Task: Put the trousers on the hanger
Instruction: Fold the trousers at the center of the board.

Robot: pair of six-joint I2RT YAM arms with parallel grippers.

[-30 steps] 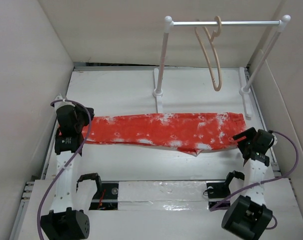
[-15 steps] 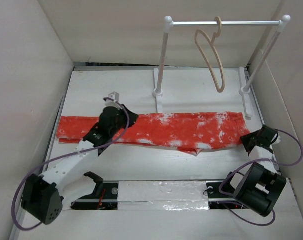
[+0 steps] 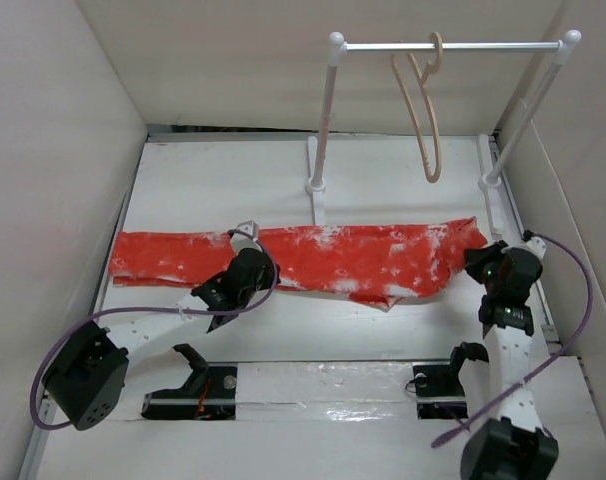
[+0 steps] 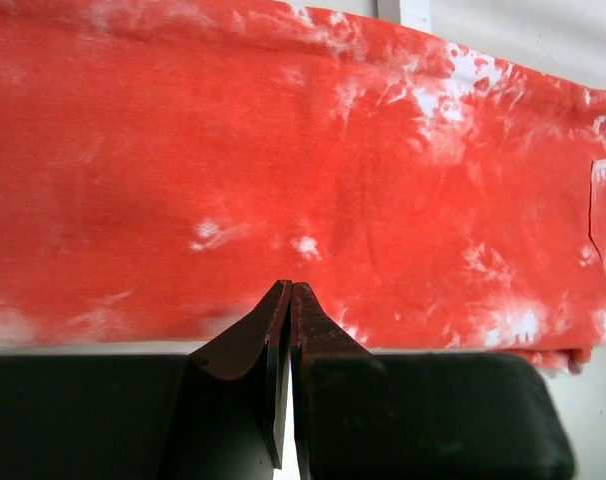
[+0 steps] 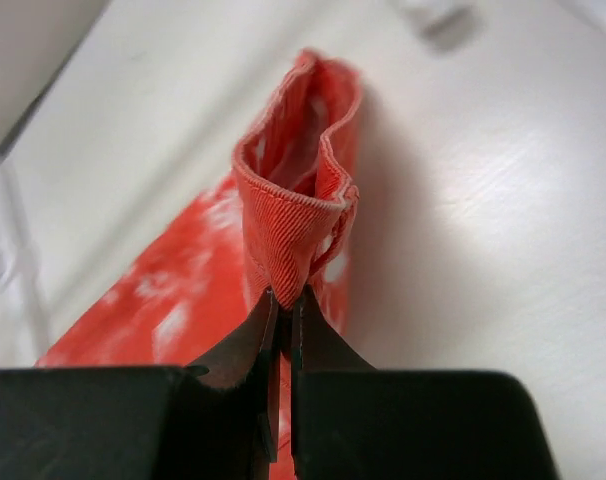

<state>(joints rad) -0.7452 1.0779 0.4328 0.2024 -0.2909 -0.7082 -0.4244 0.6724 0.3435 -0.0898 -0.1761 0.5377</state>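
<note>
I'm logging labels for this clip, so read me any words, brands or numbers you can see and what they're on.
None: no readable text shows on the trousers, hanger, rack or table.

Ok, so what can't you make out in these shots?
1. Whether the left gripper pinches the trousers: its wrist view shows shut tips at the cloth's near edge, and the top view hides them under the arm.
2. Any waist button: none shows; top view too coarse, right wrist view sees only the fold in the right gripper.
3. Hanger: top view only, outside both wrist views.
</note>
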